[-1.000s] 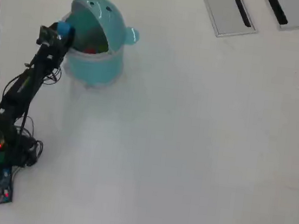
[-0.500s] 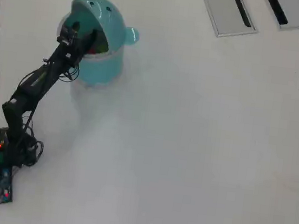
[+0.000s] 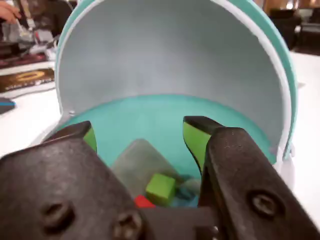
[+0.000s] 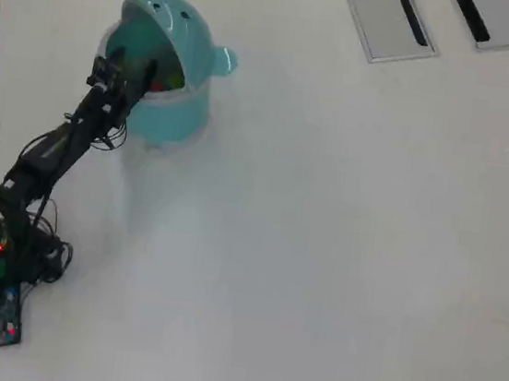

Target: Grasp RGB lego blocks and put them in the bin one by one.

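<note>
Your gripper (image 3: 140, 137) hangs empty, jaws apart, over the bin (image 4: 166, 115); green block (image 3: 160, 188) and red block (image 3: 143, 202) inside. Release looks done — next, back clear.

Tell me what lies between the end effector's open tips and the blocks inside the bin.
Nothing. In the wrist view the end effector hangs open above the bin, with only empty space down to the green block and red block.

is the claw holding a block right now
No, in the wrist view the claw is open and empty, and the green block lies below it inside the bin.
</note>
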